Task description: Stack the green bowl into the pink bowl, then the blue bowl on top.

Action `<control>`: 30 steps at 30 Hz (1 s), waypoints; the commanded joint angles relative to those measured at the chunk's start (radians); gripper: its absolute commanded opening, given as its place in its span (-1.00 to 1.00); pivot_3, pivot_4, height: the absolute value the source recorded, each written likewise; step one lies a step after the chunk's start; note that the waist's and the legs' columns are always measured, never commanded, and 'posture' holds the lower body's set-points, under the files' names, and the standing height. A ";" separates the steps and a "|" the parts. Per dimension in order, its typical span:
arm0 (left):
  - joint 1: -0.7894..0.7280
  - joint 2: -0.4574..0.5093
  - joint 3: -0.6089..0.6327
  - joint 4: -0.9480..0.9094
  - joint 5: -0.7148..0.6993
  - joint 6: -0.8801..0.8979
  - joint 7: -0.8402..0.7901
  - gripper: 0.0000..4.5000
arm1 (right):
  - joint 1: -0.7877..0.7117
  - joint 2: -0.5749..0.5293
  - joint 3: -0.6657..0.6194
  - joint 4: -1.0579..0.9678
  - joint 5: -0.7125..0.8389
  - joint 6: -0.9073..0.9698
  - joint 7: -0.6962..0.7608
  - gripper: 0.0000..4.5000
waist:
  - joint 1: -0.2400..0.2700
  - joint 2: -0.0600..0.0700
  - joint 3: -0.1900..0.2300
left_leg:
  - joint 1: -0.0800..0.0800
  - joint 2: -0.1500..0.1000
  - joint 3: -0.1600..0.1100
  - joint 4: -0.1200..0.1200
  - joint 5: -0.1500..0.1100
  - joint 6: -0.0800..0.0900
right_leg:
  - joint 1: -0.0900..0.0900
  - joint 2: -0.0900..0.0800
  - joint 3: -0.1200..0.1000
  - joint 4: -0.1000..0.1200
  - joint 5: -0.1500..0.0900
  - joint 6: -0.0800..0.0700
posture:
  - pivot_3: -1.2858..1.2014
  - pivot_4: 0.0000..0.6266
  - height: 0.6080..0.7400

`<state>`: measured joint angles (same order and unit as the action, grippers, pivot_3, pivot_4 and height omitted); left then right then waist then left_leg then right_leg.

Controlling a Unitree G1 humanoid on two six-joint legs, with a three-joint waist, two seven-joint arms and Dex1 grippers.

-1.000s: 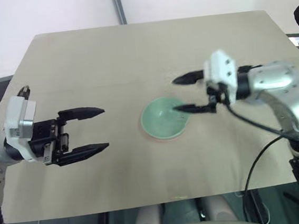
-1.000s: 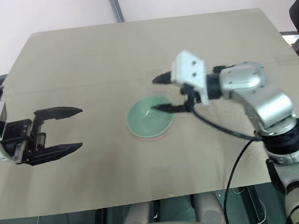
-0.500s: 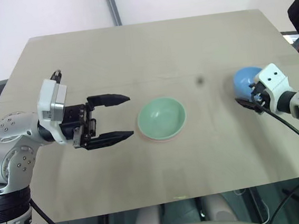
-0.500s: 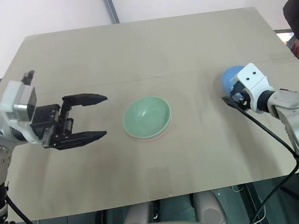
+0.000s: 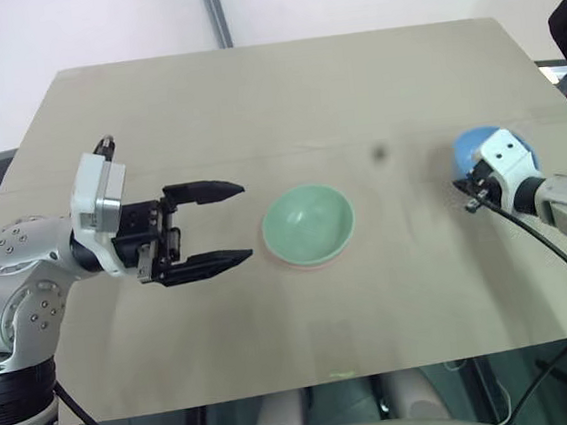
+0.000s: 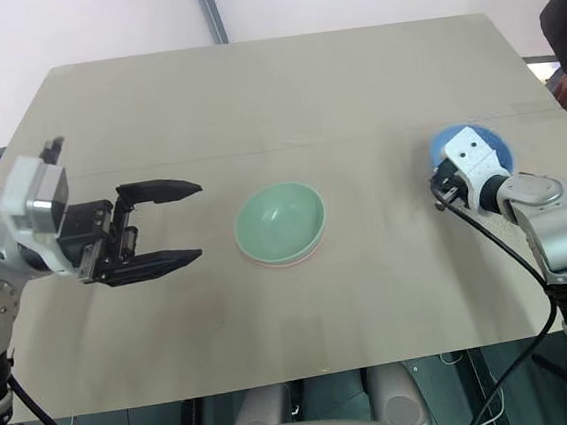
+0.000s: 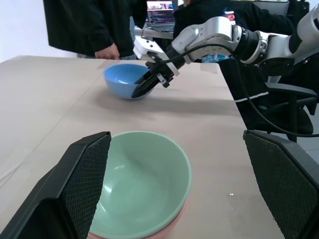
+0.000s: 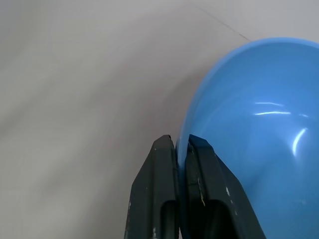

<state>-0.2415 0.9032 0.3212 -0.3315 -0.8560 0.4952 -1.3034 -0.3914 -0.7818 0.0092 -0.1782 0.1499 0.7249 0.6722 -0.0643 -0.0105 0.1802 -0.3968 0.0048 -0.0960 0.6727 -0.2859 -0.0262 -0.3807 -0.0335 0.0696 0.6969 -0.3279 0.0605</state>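
One bowl was left to stack: the green bowl (image 5: 307, 224) already sat nested in the pink bowl (image 5: 309, 263), whose salmon rim peeked out beneath it at the middle of the table (image 5: 253, 105). Within the last second the right gripper (image 8: 182, 149) had swung away from that pair to the table's right edge and pinched its two black fingers down on the near rim of the blue bowl (image 7: 123, 79), one finger inside the wall, one outside. That grip suggested the last stage was starting, a lift and carry leftward onto the green bowl. The left gripper (image 5: 210, 230) hung spread wide just left of the stack, holding nothing. All three bowls were smooth, glossy, thin-walled rounds; the tabletop was matte tan.
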 commanded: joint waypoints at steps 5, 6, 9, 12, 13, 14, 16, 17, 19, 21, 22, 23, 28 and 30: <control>0.050 0.018 0.078 -0.015 -0.010 -0.017 -0.012 1.00 | -0.082 0.016 0.005 -0.265 0.176 -0.185 0.220 -1.00 | -0.005 0.001 0.000 | 0.000 0.002 0.000 0.000 0.000 0.000 | 0.000 0.000 0.000 0.000 0.000 0.000 | 0.03 -0.52 1.00; 0.067 0.023 0.090 -0.007 -0.005 -0.021 -0.022 1.00 | -0.109 0.030 0.013 -0.293 0.215 -0.190 0.251 -1.00 | -0.007 0.001 0.000 | 0.000 0.002 0.000 0.000 0.000 0.000 | 0.000 0.000 0.000 0.000 0.000 0.000 | 0.03 -0.52 1.00; 0.130 0.038 0.124 0.023 0.026 -0.052 -0.067 1.00 | -0.173 0.041 0.059 -0.341 0.272 -0.174 0.312 -1.00 | -0.003 0.001 0.000 | 0.000 0.002 -0.001 0.000 0.000 0.000 | 0.000 0.000 -0.001 0.000 0.000 0.000 | 0.03 -0.52 1.00; 0.172 0.048 0.154 0.048 0.043 -0.075 -0.091 1.00 | -0.205 0.047 0.102 -0.372 0.299 -0.169 0.345 -1.00 | 0.011 0.000 0.000 | 0.000 0.002 -0.003 0.000 0.000 0.000 | 0.001 -0.001 -0.003 -0.001 0.000 0.000 | 0.03 -0.52 1.00; 0.182 0.052 0.169 0.049 0.042 -0.075 -0.094 1.00 | -0.206 0.048 0.123 -0.389 0.306 -0.170 0.361 -1.00 | 0.015 0.000 0.000 | 0.000 0.002 -0.003 0.000 0.000 0.000 | 0.001 -0.001 -0.003 -0.001 0.000 0.000 | 0.03 -0.52 1.00; 0.193 0.057 0.184 0.047 0.040 -0.074 -0.098 1.00 | -0.202 0.046 0.146 -0.406 0.310 -0.167 0.373 -1.00 | 0.018 0.000 0.000 | -0.001 0.001 -0.003 0.000 0.000 0.000 | 0.001 -0.002 -0.003 -0.001 0.000 0.000 | 0.03 -0.52 1.00; 0.225 0.068 0.219 0.035 0.039 -0.074 -0.116 1.00 | -0.201 0.055 0.204 -0.411 0.287 -0.190 0.395 -1.00 | 0.022 0.000 0.000 | -0.001 0.001 -0.003 0.001 0.000 0.000 | 0.001 -0.002 -0.003 -0.001 0.000 0.000 | 0.03 -0.52 1.00; 0.242 0.074 0.237 0.030 0.038 -0.075 -0.129 1.00 | -0.206 0.058 0.231 -0.400 0.265 -0.209 0.405 -1.00 | 0.020 0.000 0.000 | 0.000 0.002 -0.003 0.000 0.000 0.000 | 0.001 -0.001 -0.003 -0.001 0.000 0.000 | 0.03 -0.52 1.00; 0.268 0.085 0.266 0.027 0.037 -0.076 -0.149 1.00 | -0.224 0.068 0.267 -0.374 0.236 -0.233 0.417 -1.00 | 0.018 0.001 0.000 | 0.000 0.002 -0.003 0.000 0.000 0.000 | 0.000 -0.001 -0.003 -0.001 0.000 0.000 | 0.03 -0.52 1.00; 0.289 0.094 0.294 0.027 0.033 -0.077 -0.170 1.00 | -0.243 0.081 0.290 -0.351 0.217 -0.249 0.425 -1.00 | 0.018 0.001 0.000 | 0.000 0.002 -0.003 0.000 0.000 0.000 | 0.000 -0.001 -0.003 -0.001 0.000 0.000 | 0.03 -0.52 1.00; 0.298 0.098 0.306 0.027 0.029 -0.076 -0.178 1.00 | -0.250 0.086 0.299 -0.342 0.209 -0.257 0.430 -1.00 | 0.019 0.001 0.000 | 0.000 0.002 -0.003 0.000 0.000 0.000 | 0.000 -0.001 -0.003 0.000 0.000 0.000 | 0.03 -0.52 1.00; 0.305 0.101 0.317 0.030 0.028 -0.076 -0.186 1.00 | -0.260 0.094 0.309 -0.332 0.198 -0.263 0.431 -1.00 | 0.019 0.001 0.000 | 0.000 0.002 -0.003 0.000 0.000 0.000 | 0.000 -0.001 -0.003 0.000 0.000 0.000 | 0.03 -0.52 1.00; 0.315 0.095 0.326 0.026 0.032 -0.081 -0.188 1.00 | -0.305 0.138 0.360 -0.279 0.168 -0.263 0.450 -1.00 | 0.021 0.001 0.000 | 0.000 0.002 -0.004 0.000 0.000 0.000 | 0.000 -0.001 -0.004 -0.001 0.000 0.000 | 0.03 -0.52 1.00; 0.311 0.091 0.320 0.020 0.031 -0.081 -0.181 1.00 | -0.305 0.143 0.374 -0.266 0.156 -0.267 0.458 -0.61 | 0.021 0.000 0.000 | 0.000 0.002 -0.004 0.000 0.000 0.000 | 0.000 -0.001 -0.004 -0.001 0.000 0.000 | 0.03 -0.52 1.00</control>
<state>0.0749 0.9902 0.6191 -0.2886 -0.8105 0.4282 -1.4862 -0.6834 -0.6393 0.3839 -0.4357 0.3137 0.4733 1.1203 -0.0431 -0.0103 0.1805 -0.3970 0.0066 -0.0998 0.6729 -0.2858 -0.0265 -0.3803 -0.0347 0.0656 0.6959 -0.3279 0.0605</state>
